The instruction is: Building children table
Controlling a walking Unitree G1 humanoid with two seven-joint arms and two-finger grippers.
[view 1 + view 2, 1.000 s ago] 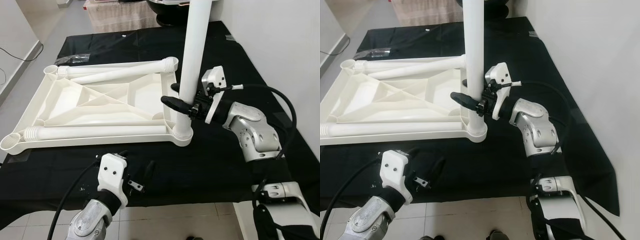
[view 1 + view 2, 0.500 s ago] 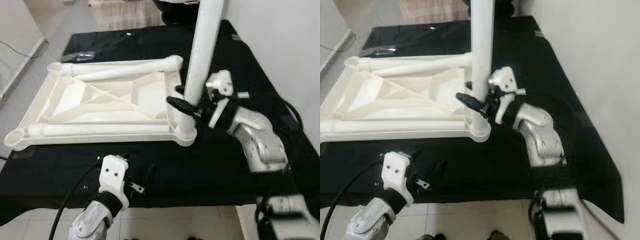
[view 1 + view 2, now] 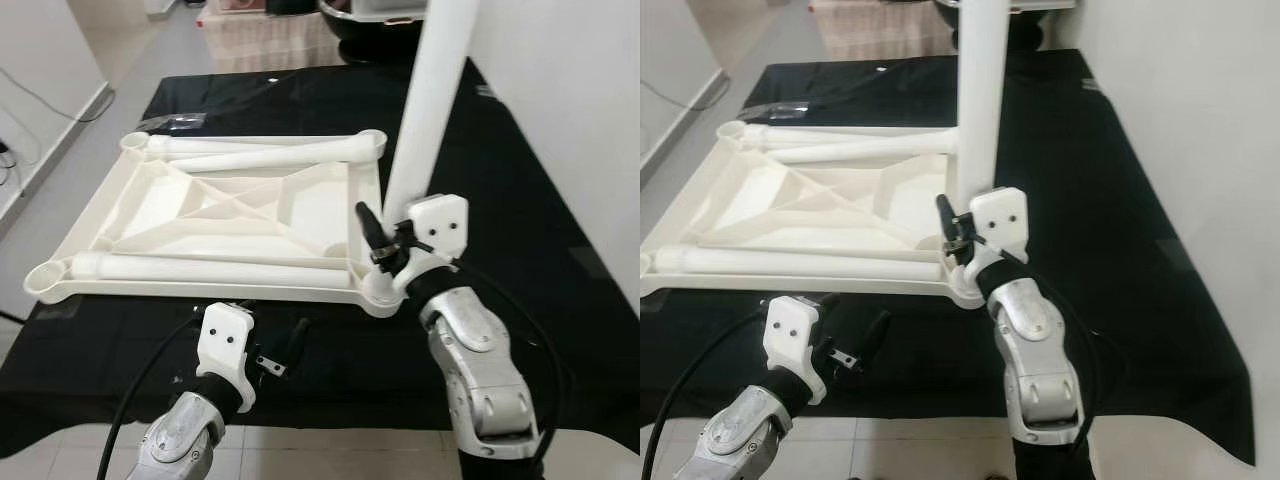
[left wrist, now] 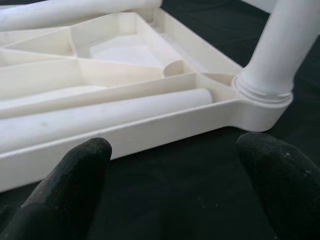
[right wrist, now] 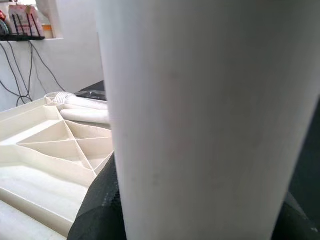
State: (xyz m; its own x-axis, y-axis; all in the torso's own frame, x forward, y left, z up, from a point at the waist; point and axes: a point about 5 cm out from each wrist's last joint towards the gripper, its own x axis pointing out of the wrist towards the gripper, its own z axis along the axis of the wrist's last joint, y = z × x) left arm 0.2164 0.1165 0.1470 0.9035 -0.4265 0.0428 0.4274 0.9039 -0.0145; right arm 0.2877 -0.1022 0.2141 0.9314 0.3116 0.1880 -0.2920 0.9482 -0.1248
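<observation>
On the black cloth (image 3: 560, 240), one leg (image 3: 425, 140) is clamped upright in the tabletop (image 3: 215, 210) corner socket by the right gripper (image 3: 385, 250), three legs lie unfitted, the left gripper (image 3: 280, 350) spread.

Ahead of the left gripper (image 3: 290, 345) lies bare cloth (image 4: 165, 200); beyond it the tabletop's (image 4: 125, 132) rim and upright leg (image 4: 280, 55) block passage.

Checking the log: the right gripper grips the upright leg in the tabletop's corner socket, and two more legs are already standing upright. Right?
No. The left eye view shows the other legs lying flat in the tabletop; the right gripper grips the one upright leg.
</observation>
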